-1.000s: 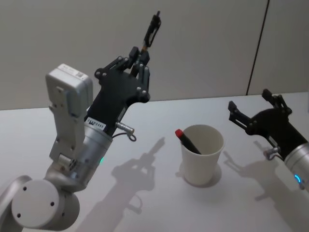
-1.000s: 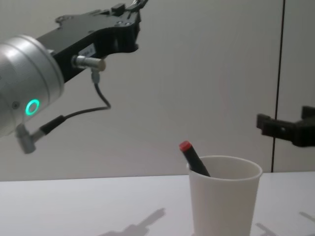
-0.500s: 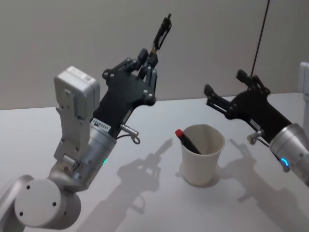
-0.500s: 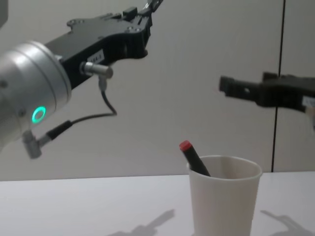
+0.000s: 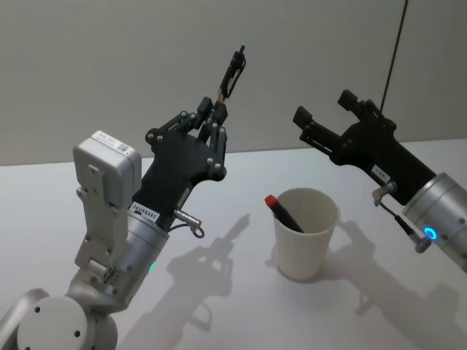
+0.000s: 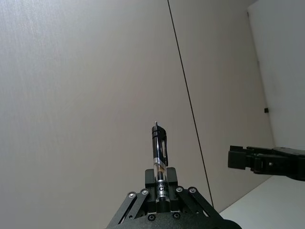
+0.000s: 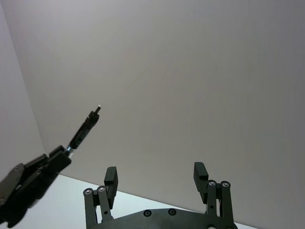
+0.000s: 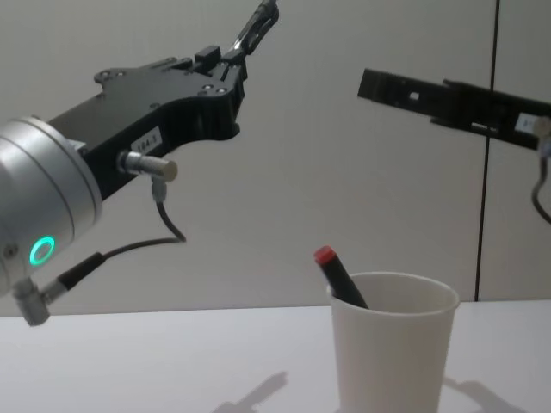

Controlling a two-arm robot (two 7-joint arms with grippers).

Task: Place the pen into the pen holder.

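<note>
My left gripper (image 5: 212,111) is raised high on the left and is shut on the lower end of a black pen (image 5: 230,73), which points up and away. The left wrist view shows the pen (image 6: 158,153) standing upright between the fingers (image 6: 151,177). The pen holder (image 5: 306,233), a white paper cup, stands on the table right of centre; a red-capped marker (image 5: 282,212) leans inside it. My right gripper (image 5: 324,109) hovers open above and behind the cup, its empty fingertips pointing left towards the pen. From the chest view, the pen (image 8: 257,23) sits well above the cup (image 8: 393,344).
The white table (image 5: 219,182) runs back to a plain grey wall with a dark vertical seam (image 5: 394,51). The right wrist view has the left gripper (image 7: 33,183) and its pen (image 7: 85,130) off to one side of the open fingers (image 7: 110,177).
The right arm has lifted a little higher from above the table's right side, reaching left. The left arm has swayed a little with the pen still held.
</note>
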